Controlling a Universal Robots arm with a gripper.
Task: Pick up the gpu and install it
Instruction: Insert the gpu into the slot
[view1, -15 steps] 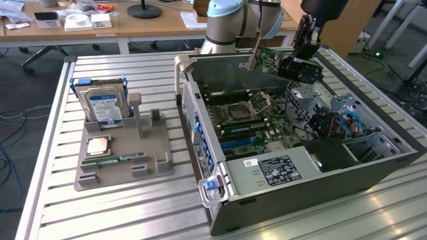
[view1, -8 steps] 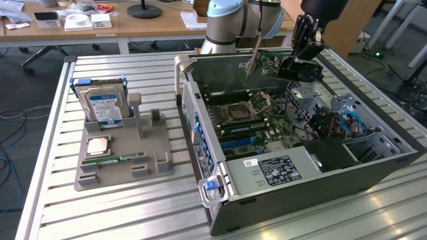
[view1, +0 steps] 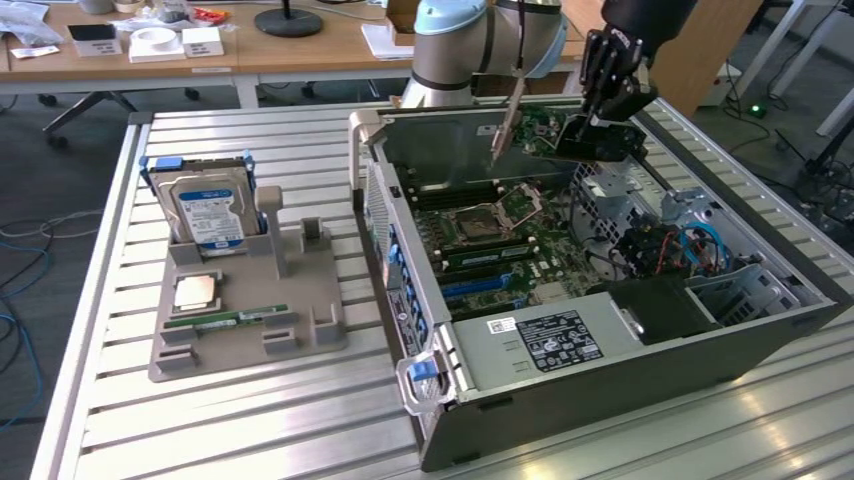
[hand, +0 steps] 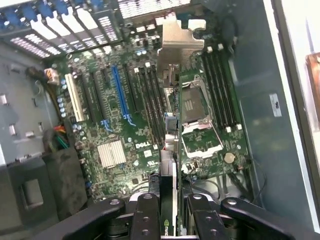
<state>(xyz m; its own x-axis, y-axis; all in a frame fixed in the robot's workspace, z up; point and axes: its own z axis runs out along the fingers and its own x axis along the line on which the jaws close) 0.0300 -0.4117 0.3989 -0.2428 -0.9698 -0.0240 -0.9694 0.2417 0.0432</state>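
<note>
Gripper (view1: 597, 135) jaws pinched narrow on the gpu (view1: 545, 128), held edge-down in the air above the motherboard (hand: 131, 146) in the open case (view1: 587, 385), unseated; likely needs card edge squared over blue slot (hand: 120, 95), straight descent.

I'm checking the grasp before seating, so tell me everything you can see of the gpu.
The gpu is a thin flat card with a green circuit board, a dark face and a silver metal bracket at one end. The gripper is clamped on it. It hangs in the air inside the open computer case, above the motherboard, apparently touching nothing else. In the wrist view it appears edge-on, with the bracket end farthest from the gripper.
</note>
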